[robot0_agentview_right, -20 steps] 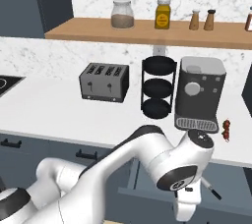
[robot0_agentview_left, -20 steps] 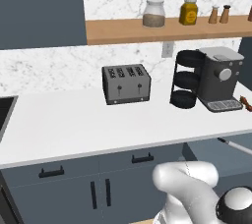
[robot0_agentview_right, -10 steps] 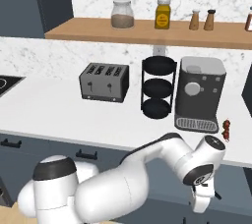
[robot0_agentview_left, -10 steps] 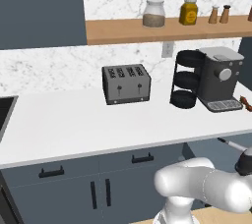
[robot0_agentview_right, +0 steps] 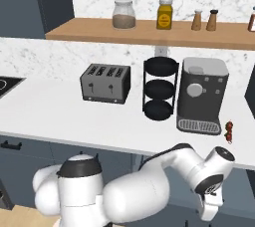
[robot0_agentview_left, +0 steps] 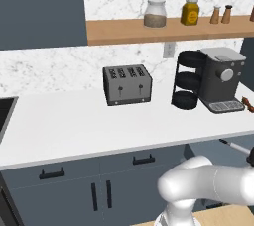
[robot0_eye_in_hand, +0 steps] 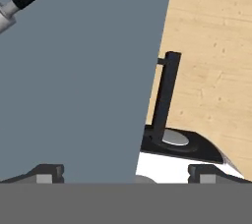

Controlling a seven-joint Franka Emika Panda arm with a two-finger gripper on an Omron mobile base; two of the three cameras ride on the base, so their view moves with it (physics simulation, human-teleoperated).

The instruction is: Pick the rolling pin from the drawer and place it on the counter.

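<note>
Lying at the upper left of the hand view, on a slate-blue drawer floor, a rolling pin is seen, black handle outward. The gripper is spread fully wide and nothing is held. A black bar handle is noted beside it. A toaster is borne by the counter

Rolling pin is being cut off by the hand view's top-left edge; just a black handle and a bit of pale body are being shown. Drawer handle is being partly hidden behind the slate-blue front. Small red item on the desk beside the coffee machine is being rendered too small to identify.
</note>
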